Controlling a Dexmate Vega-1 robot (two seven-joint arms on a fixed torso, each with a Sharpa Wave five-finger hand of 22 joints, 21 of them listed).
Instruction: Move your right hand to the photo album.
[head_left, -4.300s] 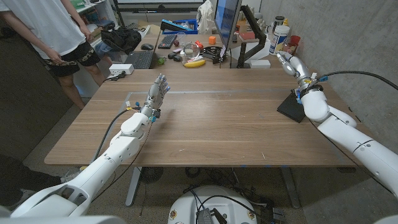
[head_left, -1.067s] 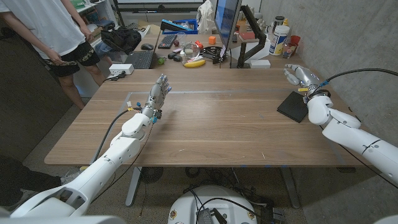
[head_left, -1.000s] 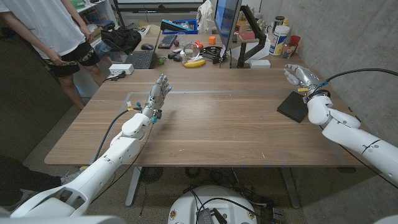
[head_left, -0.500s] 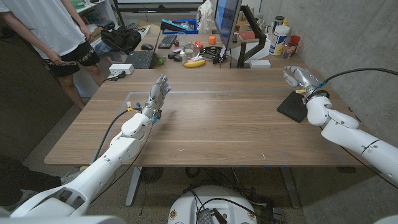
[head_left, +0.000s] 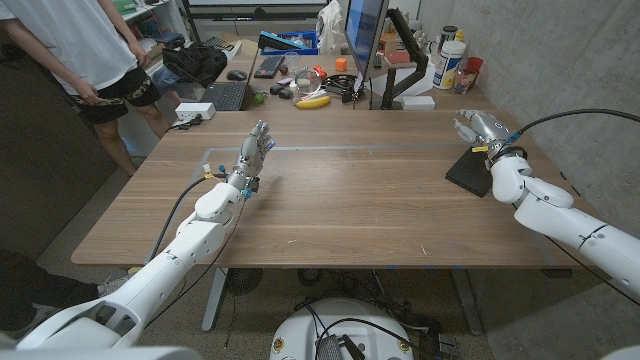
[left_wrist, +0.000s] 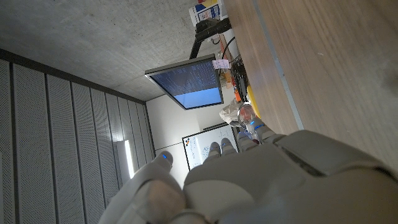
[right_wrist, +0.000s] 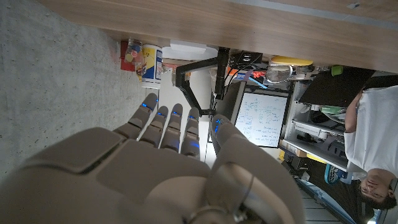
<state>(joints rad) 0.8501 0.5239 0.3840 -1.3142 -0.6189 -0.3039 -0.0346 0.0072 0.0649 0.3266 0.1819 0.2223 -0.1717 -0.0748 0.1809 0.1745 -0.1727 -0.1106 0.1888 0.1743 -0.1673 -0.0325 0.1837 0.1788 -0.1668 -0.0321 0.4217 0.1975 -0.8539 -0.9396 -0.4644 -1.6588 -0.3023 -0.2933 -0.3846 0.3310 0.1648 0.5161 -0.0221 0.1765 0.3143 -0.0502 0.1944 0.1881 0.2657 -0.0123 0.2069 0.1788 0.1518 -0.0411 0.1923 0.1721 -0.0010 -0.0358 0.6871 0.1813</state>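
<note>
The photo album (head_left: 468, 170) is a flat dark square lying near the table's right edge. My right hand (head_left: 477, 127) hovers just beyond the album's far corner, holding nothing, with its fingers spread and reaching toward the back of the table. The right wrist view looks along the back of that hand (right_wrist: 155, 168), whose fingers are straight and apart. My left hand (head_left: 256, 147) points level toward the back over the table's left half with its fingers apart and nothing in it. In the left wrist view the left hand (left_wrist: 249, 180) appears from behind.
Behind the table's far edge stand a monitor (head_left: 362, 40) on an arm, a banana (head_left: 313, 101), a laptop (head_left: 226, 95) and bottles (head_left: 452, 60). A person (head_left: 80, 50) stands at the back left. A black cable (head_left: 580, 117) runs to my right wrist.
My right hand has come down and toward the album from farther back, drifting slightly left in the last second. The left arm has not moved.
</note>
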